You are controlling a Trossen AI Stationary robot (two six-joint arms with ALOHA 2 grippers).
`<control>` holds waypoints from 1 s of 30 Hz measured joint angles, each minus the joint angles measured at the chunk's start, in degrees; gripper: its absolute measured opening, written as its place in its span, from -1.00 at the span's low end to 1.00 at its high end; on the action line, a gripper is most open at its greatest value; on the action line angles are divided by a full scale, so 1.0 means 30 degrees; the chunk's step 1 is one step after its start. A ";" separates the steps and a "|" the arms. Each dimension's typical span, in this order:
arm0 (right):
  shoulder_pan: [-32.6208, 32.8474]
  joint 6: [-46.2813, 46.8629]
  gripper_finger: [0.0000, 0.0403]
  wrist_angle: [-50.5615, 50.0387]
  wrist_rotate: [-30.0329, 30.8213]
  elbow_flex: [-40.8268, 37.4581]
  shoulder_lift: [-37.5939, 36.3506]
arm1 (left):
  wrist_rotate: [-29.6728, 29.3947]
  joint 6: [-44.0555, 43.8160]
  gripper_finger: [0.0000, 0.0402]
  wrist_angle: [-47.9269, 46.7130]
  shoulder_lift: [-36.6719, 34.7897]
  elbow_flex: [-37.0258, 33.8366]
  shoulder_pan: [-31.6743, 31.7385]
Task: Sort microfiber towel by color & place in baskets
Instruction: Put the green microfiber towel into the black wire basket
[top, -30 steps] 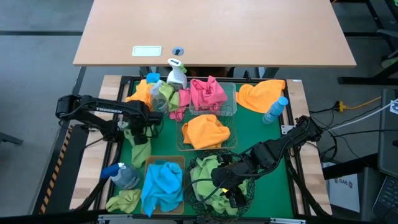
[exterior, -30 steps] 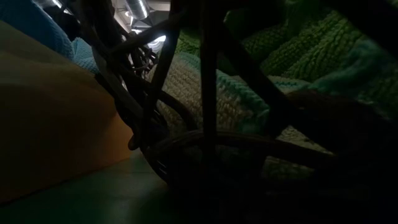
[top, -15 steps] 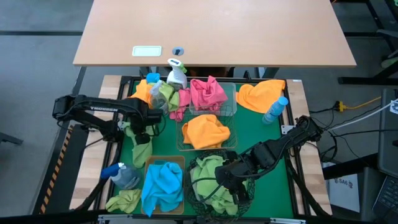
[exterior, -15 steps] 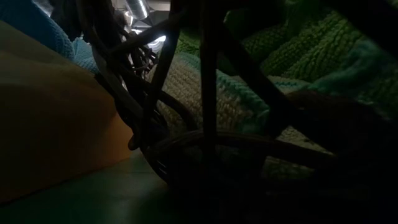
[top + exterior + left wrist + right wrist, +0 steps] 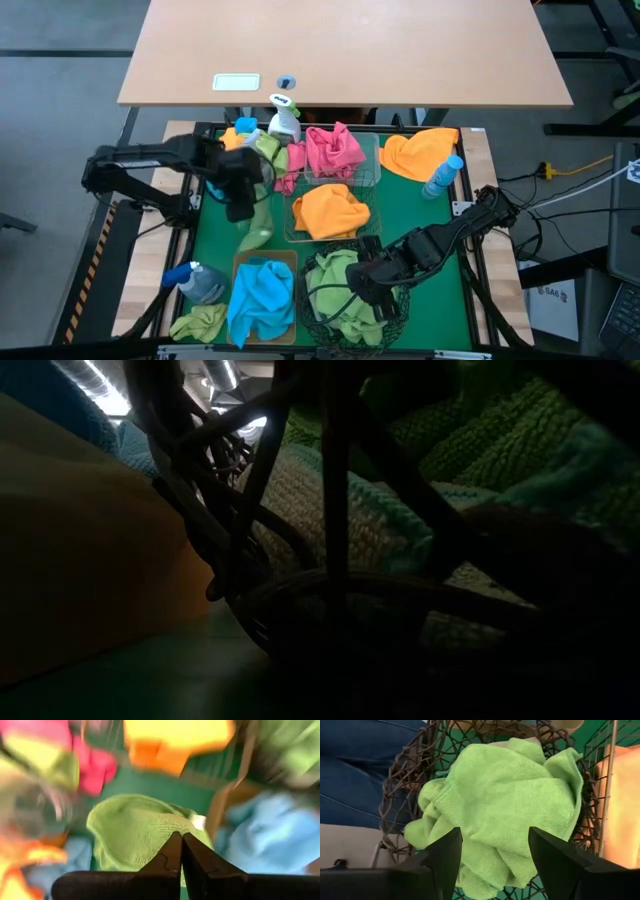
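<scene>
Your left gripper (image 5: 243, 203) clenched on green towel (image 5: 254, 226), hanging over tabletop. Round black basket (image 5: 392, 318) with green towels lies toward right arm; right gripper (image 5: 366, 284) spread above it, empty.

A green mat (image 5: 455, 275) covers the wooden table (image 5: 140, 290) — on it stand a round black wire basket (image 5: 390, 322), a tan bin (image 5: 240, 263), a clear plastic bin and a wire basket (image 5: 372, 160). Spray bottles (image 5: 284, 120) (one lies near the left front corner), an orange towel (image 5: 418, 152) and a green towel (image 5: 198, 323) rest there too.
</scene>
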 joint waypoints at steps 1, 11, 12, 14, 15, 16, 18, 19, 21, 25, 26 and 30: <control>0.0000 0.0000 0.14 0.0000 0.0024 0.0000 0.0000 | -0.0004 -0.0265 -1.00 0.0497 0.0000 0.0593 -0.0063; 0.0000 -0.0604 0.14 0.0108 0.5569 0.0000 0.0007 | -0.0019 -0.1296 -1.00 0.7024 0.0002 0.3245 -0.1363; 0.0000 -0.0627 0.14 0.0200 0.6923 0.0000 0.0007 | -0.0022 -0.1292 -1.00 0.7644 0.0010 0.3245 -0.1549; 0.0000 -0.0627 0.14 0.0600 0.9714 0.0000 0.0007 | -0.0022 -0.1292 -1.00 0.8689 0.0047 0.3245 -0.1929; 0.0000 -0.0685 0.14 0.0936 1.0968 0.0000 0.0007 | -0.0018 -0.1292 -1.00 0.9155 0.0140 0.3245 -0.2114; 0.0000 -0.0966 0.14 0.1312 1.2134 0.0000 0.0007 | -0.0007 -0.1285 -1.00 0.9591 0.0220 0.3252 -0.2275; -0.0037 -0.2103 0.14 0.2284 1.3900 0.0000 0.0007 | -0.0007 -0.1285 -1.00 0.9933 0.0344 0.3242 -0.2664; -0.0044 -0.2955 0.14 0.2840 1.4543 0.0000 0.0007 | -0.0012 -0.1285 -1.00 1.0144 0.0493 0.3238 -0.2858; -0.0160 -0.4912 0.14 0.4107 1.5223 0.0000 0.0007 | -0.0015 -0.1285 -1.00 1.0595 0.0635 0.3238 -0.3147; -0.0540 -0.8759 0.14 0.7189 1.5200 0.0000 0.0007 | -0.0185 -0.1285 -1.00 1.0539 0.1085 0.3245 -0.3797; -0.0668 -0.9658 0.14 0.7928 1.5158 0.0000 0.0007 | -0.0193 -0.1285 -1.00 1.0493 0.1262 0.3238 -0.3965; -0.1249 -1.2509 0.14 1.0296 1.5103 0.0000 0.0007 | -0.0174 -0.1204 -1.00 1.0963 0.1952 0.3238 -0.4595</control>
